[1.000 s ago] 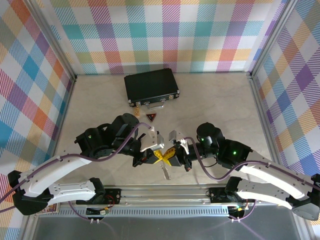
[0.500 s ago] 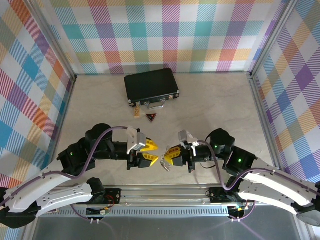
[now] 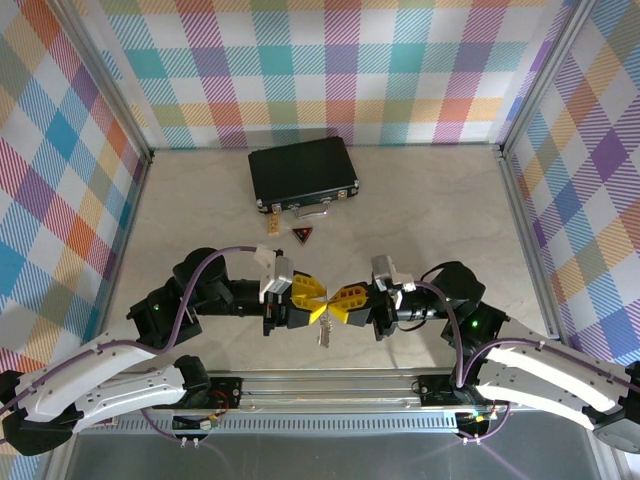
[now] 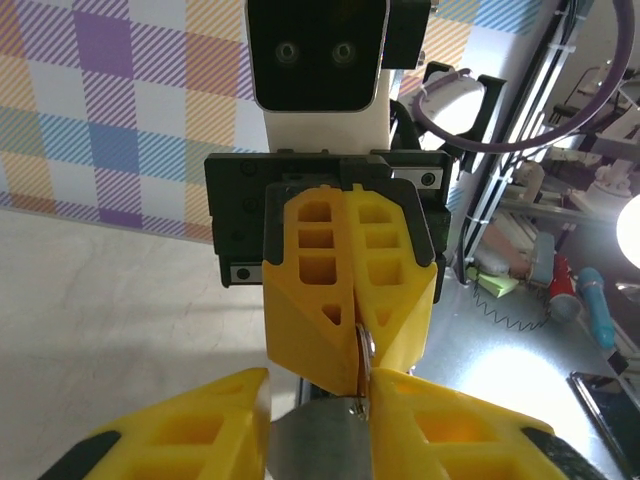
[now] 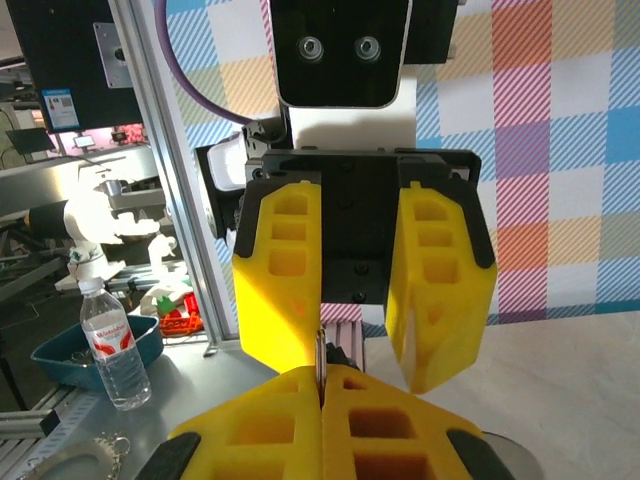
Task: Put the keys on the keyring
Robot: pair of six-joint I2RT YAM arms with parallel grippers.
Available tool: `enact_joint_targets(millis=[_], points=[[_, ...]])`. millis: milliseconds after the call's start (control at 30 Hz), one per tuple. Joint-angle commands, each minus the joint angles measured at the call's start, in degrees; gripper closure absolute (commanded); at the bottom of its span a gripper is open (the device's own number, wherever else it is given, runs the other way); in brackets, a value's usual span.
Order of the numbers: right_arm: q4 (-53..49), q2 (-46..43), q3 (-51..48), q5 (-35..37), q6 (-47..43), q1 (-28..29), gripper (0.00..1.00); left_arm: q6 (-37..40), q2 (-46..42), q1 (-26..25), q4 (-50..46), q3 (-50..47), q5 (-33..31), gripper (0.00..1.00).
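My two grippers meet tip to tip above the table's near edge. The right gripper (image 3: 342,302) is shut on the keyring (image 3: 324,334), a thin silvery loop that hangs below the fingertips. Its edge shows between the closed yellow fingers (image 5: 318,352). My left gripper (image 3: 311,300) is open, and its fingers stand on either side of the right gripper's tip (image 4: 357,340). The ring (image 4: 364,346) lies right against my left gripper's right finger (image 4: 450,425). A small yellowish rectangular piece lies on the table in front of the black case.
The black case (image 3: 303,172) with its silver handle lies at the back centre. A dark triangular tag (image 3: 302,234) sits just right of the yellowish piece. The metal rail (image 3: 330,383) runs along the near edge under both arms.
Both grippers have moved up, with their tips still close together. The right one still holds the ring, and the left one has opened.
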Motion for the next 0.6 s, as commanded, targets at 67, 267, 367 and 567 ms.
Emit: enact_joint_targets(millis=[67,267,367,567], points=[[7.2,-0.3,-0.6,-0.5,1.3,0.4,1.00,-0.5,-0.4,-0.6,2.9,-0.4,0.3,0.77],[9.1,-0.2,-1.2,-0.4,1.6,0.4,1.00,-0.5,0.1,-0.6,3.6,-0.4,0.3,0.93],[8.1,-0.3,-1.0,-0.4,1.4,0.4,1.00,0.0,0.2,-0.6,3.1,0.0,0.4,1.00],[-2.5,-1.6,1.5,0.0,-2.2,0.4,0.96,5.7,0.6,-0.6,-4.5,3.3,-1.6,1.00]])
